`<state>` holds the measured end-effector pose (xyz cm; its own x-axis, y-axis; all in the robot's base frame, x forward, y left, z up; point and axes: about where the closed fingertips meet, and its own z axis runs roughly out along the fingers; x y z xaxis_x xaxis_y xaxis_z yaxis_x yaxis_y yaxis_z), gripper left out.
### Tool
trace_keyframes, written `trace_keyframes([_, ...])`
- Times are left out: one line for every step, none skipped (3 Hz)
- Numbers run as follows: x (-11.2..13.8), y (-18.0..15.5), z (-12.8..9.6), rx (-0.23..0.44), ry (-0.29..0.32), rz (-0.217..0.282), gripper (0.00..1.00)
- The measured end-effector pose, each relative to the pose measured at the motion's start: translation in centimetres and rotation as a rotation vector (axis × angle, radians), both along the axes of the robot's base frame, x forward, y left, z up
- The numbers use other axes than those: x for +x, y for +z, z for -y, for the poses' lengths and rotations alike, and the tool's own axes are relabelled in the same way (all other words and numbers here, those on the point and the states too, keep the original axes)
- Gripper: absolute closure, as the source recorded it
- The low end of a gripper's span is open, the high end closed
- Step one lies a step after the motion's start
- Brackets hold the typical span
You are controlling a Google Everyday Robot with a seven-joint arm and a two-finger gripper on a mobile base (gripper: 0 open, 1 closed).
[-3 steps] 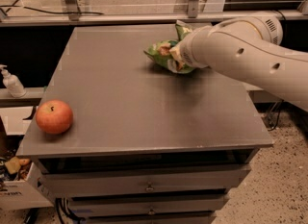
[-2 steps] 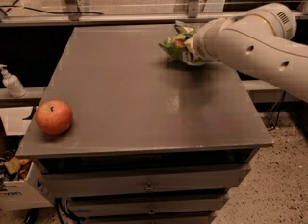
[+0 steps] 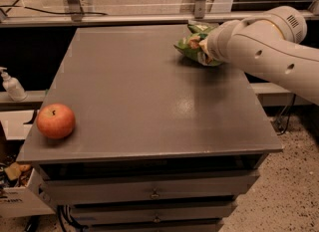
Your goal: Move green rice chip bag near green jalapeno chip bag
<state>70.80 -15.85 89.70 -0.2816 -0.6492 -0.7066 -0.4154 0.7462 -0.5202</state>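
The green rice chip bag (image 3: 187,46), light green and crumpled, is at the table's far right, just at the tip of my arm. My gripper (image 3: 203,51) is at the end of the white arm that reaches in from the right; it is shut on this bag, and the wrist hides most of the fingers. The green jalapeno chip bag (image 3: 200,26) lies just behind it at the table's back edge, partly hidden by the arm. The two bags are almost touching.
A red apple (image 3: 56,120) sits at the front left corner of the grey table (image 3: 139,101). Drawers run below the front edge. A white pump bottle (image 3: 11,84) stands on a lower ledge to the left. A metal frame stands behind the table.
My gripper has carried the green rice chip bag to the right and toward the back, closer to the green jalapeno chip bag. The apple has not moved.
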Motion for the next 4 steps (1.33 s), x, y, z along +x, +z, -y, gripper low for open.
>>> trace_keyframes([0.5, -1.5, -0.5, 0.023, 0.012, -0.007, 1.0])
trace_keyframes([0.3, -2.0, -1.5, 0.056, 0.029, -0.014, 0.85])
trace_keyframes([-0.2, -1.8, -2.0, 0.084, 0.04, -0.02, 0.61])
trace_keyframes([-0.7, -1.2, -2.5, 0.11, 0.049, -0.022, 0.38])
